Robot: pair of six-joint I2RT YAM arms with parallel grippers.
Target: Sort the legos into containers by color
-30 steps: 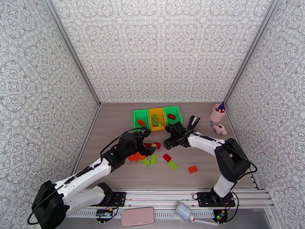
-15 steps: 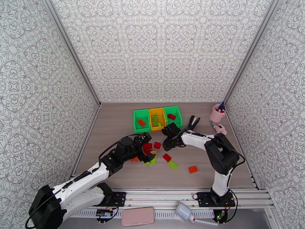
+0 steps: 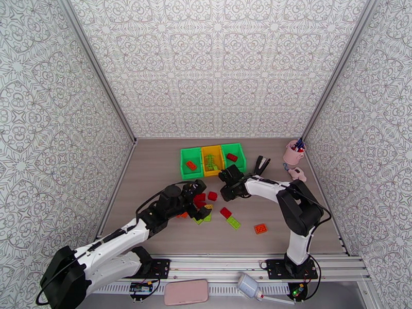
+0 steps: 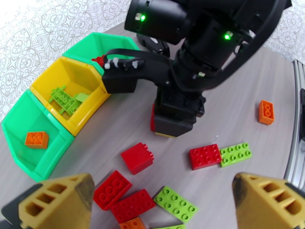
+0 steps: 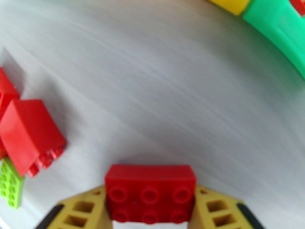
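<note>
Red lego brick is now bracketed by right gripper. A second ago the jaws stood wide; since then they have been drawn in until both fingers appear pressed on the brick's short ends. The brick is seen resting on the table, just on the near side of the bins, apart from the loose pile. The grasp is judged made. Lift and carry to the right green bin, where a red one already lies, are left to do. Studs are pointed up at the wrist camera; the long axis is laid across the gap, finger to finger. Left gripper has been brought over the pile, spread fully, nothing held.
</note>
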